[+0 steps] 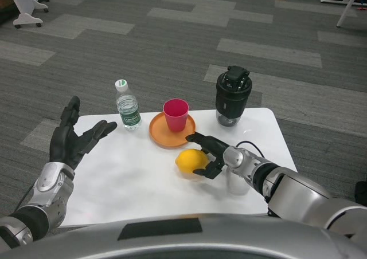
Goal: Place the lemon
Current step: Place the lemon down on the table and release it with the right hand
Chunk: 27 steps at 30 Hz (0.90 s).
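My right hand [207,154] has its fingers curled round the lemon [191,160], which sits on the white table [126,179] mid-surface, just off the near edge of the orange plate [161,134] with the pink cup [175,114]. I reckon the table's where it goes, so I'm letting go. My left hand [71,138] waits empty, fingers spread, over the left edge.

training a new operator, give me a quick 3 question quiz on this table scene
1. True or false: the pink cup stands on the orange plate.
2. Which robot hand is at the lemon? A) left B) right
3. Fill in: the water bottle stands to the ____ of the plate in the picture.

Key:
1. True.
2. B: the right robot hand curls around the lemon; the left robot hand is open, holding nothing.
3. Left.
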Each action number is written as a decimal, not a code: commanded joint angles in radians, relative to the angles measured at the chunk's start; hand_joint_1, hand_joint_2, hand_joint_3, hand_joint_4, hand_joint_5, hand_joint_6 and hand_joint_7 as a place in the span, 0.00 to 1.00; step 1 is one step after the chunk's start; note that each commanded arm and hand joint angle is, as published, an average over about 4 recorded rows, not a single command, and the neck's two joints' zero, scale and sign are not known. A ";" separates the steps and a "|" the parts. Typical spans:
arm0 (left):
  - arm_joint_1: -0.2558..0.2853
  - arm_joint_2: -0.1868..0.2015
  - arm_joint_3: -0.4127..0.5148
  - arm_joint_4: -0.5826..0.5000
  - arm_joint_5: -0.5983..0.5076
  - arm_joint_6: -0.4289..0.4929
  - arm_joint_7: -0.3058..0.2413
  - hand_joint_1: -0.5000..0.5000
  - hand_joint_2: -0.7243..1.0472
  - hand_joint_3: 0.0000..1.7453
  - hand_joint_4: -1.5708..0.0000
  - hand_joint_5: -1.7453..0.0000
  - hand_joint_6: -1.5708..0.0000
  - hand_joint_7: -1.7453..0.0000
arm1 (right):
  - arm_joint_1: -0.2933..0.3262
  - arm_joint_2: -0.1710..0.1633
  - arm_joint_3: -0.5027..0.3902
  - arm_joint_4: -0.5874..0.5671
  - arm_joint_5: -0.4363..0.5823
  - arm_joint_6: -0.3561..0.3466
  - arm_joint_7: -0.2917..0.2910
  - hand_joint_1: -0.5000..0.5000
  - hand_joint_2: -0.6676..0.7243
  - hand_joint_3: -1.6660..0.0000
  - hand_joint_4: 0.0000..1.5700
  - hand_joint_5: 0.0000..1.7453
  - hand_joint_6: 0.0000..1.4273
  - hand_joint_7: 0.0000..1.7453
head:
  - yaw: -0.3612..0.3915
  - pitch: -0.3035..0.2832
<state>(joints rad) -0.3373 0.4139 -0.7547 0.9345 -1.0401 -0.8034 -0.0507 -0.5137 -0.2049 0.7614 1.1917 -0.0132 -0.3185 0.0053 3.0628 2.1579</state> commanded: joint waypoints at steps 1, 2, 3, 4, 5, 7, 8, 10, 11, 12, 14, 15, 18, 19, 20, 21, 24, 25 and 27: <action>0.003 0.011 0.009 -0.005 -0.002 -0.007 0.003 1.00 1.00 0.05 1.00 1.00 1.00 1.00 | -0.019 -0.001 0.001 0.003 0.007 0.013 0.000 0.17 0.24 0.58 0.00 0.43 0.00 0.12 | 0.000 0.001; 0.003 0.011 0.009 -0.005 -0.002 -0.007 0.003 1.00 1.00 0.05 1.00 1.00 1.00 1.00 | -0.019 -0.001 0.001 0.003 0.008 0.013 0.001 0.17 0.25 0.60 0.00 0.42 0.00 0.12 | 0.000 0.001; 0.003 0.011 0.009 -0.005 -0.002 -0.007 0.003 1.00 1.00 0.05 1.00 1.00 1.00 1.00 | -0.019 -0.001 0.001 0.003 0.009 0.013 0.001 0.17 0.26 0.61 0.00 0.40 0.00 0.12 | 0.000 0.001; 0.003 0.011 0.009 -0.005 -0.002 -0.007 0.003 1.00 1.00 0.05 1.00 1.00 1.00 1.00 | -0.019 -0.001 0.000 0.003 0.009 0.013 0.001 0.17 0.27 0.62 0.00 0.40 0.00 0.11 | 0.000 0.001; 0.003 0.011 0.009 -0.005 -0.002 -0.007 0.003 1.00 1.00 0.05 1.00 1.00 1.00 1.00 | -0.019 -0.001 0.000 0.003 0.010 0.013 0.001 0.16 0.27 0.62 0.00 0.40 0.00 0.10 | 0.000 0.002; 0.003 0.011 0.009 -0.005 -0.002 -0.007 0.003 1.00 1.00 0.05 1.00 1.00 1.00 1.00 | -0.019 -0.001 -0.003 0.000 0.012 0.013 0.002 0.14 0.27 0.63 0.00 0.40 0.00 0.07 | 0.001 0.003; 0.003 0.011 0.009 -0.005 -0.002 -0.007 0.003 1.00 1.00 0.05 1.00 1.00 1.00 1.00 | -0.019 -0.001 -0.004 -0.002 0.013 0.013 0.002 0.12 0.27 0.64 0.00 0.39 0.00 0.06 | 0.001 0.003; 0.003 0.011 0.010 -0.006 -0.002 -0.007 0.003 1.00 1.00 0.05 1.00 1.00 1.00 1.00 | -0.016 -0.001 -0.009 -0.004 0.013 0.013 0.002 0.12 0.30 0.67 0.00 0.39 0.00 0.04 | 0.002 0.003; 0.003 0.011 0.010 -0.006 -0.002 -0.007 0.003 1.00 1.00 0.05 1.00 1.00 1.00 1.00 | -0.013 -0.001 -0.016 -0.006 0.013 0.012 0.002 0.12 0.31 0.67 0.00 0.39 0.00 0.04 | 0.003 0.004; 0.003 0.011 0.011 -0.006 -0.002 -0.007 0.003 1.00 1.00 0.05 1.00 1.00 1.00 1.00 | -0.009 -0.001 -0.024 -0.007 0.012 0.011 0.002 0.12 0.32 0.67 0.00 0.39 0.00 0.04 | 0.002 0.004; 0.003 0.011 0.011 -0.006 -0.002 -0.007 0.003 1.00 1.00 0.05 1.00 1.00 1.00 1.00 | 0.001 -0.003 -0.038 -0.017 0.011 0.009 0.005 0.12 0.32 0.67 0.00 0.39 0.00 0.04 | 0.004 0.005; 0.003 0.011 0.011 -0.007 -0.002 -0.007 0.003 1.00 1.00 0.05 1.00 1.00 1.00 1.00 | 0.009 -0.006 -0.048 -0.028 0.009 0.009 0.008 0.12 0.32 0.67 0.00 0.39 0.00 0.04 | 0.004 0.006; 0.004 0.012 0.011 -0.008 -0.002 -0.008 0.003 1.00 1.00 0.05 1.00 1.00 1.00 1.00 | 0.051 -0.020 -0.108 -0.091 -0.014 0.009 0.010 0.12 0.32 0.67 0.00 0.35 0.00 0.03 | 0.003 0.006; 0.004 0.012 0.011 -0.008 -0.002 -0.008 0.003 1.00 1.00 0.05 1.00 1.00 1.00 1.00 | 0.067 -0.024 -0.134 -0.117 -0.028 0.009 0.008 0.12 0.32 0.67 0.00 0.33 0.00 0.02 | 0.002 0.006; 0.004 0.013 0.011 -0.008 -0.002 -0.009 0.003 1.00 1.00 0.05 1.00 1.00 1.00 1.00 | 0.090 -0.030 -0.179 -0.155 -0.056 0.009 0.006 0.12 0.32 0.67 0.00 0.33 0.00 0.01 | 0.001 0.006; 0.004 0.013 0.011 -0.008 -0.002 -0.010 0.003 1.00 1.00 0.05 1.00 1.00 1.00 1.00 | 0.105 -0.033 -0.215 -0.179 -0.080 0.009 0.005 0.12 0.32 0.67 0.00 0.33 0.00 0.00 | 0.002 0.006; 0.004 0.014 0.011 -0.008 -0.002 -0.010 0.003 1.00 1.00 0.05 1.00 1.00 1.00 1.00 | 0.148 -0.036 -0.320 -0.246 -0.148 0.009 0.004 0.12 0.32 0.67 0.00 0.33 0.00 0.00 | 0.003 0.006; 0.004 0.014 0.011 -0.008 -0.002 -0.010 0.003 1.00 1.00 0.05 1.00 1.00 1.00 1.00 | 0.166 -0.036 -0.360 -0.275 -0.170 0.009 0.004 0.12 0.32 0.67 0.00 0.33 0.00 0.00 | 0.002 0.006; 0.004 0.013 0.011 -0.008 -0.002 -0.011 0.003 1.00 1.00 0.05 1.00 1.00 1.00 1.00 | 0.193 -0.038 -0.410 -0.327 -0.194 0.010 0.004 0.12 0.30 0.67 0.00 0.33 0.00 0.00 | 0.001 0.007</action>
<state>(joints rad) -0.3360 0.4139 -0.7524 0.9290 -1.0400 -0.8113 -0.0493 -0.3391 -0.2356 0.3947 0.9074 -0.1902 -0.3047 0.0140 3.0645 2.1642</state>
